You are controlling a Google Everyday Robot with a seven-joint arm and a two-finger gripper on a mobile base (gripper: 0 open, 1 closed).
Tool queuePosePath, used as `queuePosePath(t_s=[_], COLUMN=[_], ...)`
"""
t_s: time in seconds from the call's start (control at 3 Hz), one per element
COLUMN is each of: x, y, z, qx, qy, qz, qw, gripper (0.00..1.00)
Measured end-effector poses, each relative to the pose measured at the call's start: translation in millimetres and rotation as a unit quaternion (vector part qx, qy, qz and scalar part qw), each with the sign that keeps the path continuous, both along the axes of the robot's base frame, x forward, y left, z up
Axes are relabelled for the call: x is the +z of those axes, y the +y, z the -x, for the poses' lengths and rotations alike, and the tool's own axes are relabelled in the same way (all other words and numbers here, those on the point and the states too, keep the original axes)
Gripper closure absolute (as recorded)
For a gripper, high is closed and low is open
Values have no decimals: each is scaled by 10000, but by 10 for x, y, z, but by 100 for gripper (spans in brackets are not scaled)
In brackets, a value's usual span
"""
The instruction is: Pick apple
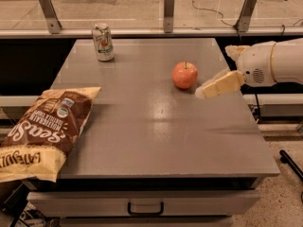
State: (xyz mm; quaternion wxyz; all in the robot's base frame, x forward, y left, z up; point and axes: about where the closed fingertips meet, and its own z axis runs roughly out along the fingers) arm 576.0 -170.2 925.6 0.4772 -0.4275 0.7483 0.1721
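Note:
The apple (184,75) is small, round and orange-red with a short dark stem. It sits on the grey table (156,131), right of centre. My gripper (208,90) comes in from the right on a white arm. Its cream-coloured fingers (220,84) point left and down toward the apple. The tip is just right of the apple, a small gap apart from it. Nothing is held.
A drink can (103,42) stands at the table's back left. A brown chip bag (45,129) lies over the front left edge. A drawer with a handle (145,207) is below the table front. Railing posts stand behind the table.

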Motion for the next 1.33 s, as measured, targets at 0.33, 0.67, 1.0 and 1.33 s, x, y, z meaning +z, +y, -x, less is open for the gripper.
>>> queuePosePath(t_s=[0.33, 0.67, 1.0, 1.33], x=[-103, -154, -189, -286], y=[115, 229, 348, 461], z=[-187, -407, -613, -710], qx=[-84, -202, -293, -364], qy=[21, 55, 102, 171], qz=[-222, -395, -564, -640], qw=[9997, 9990, 9979, 9971], gripper=[0, 0, 0, 0])
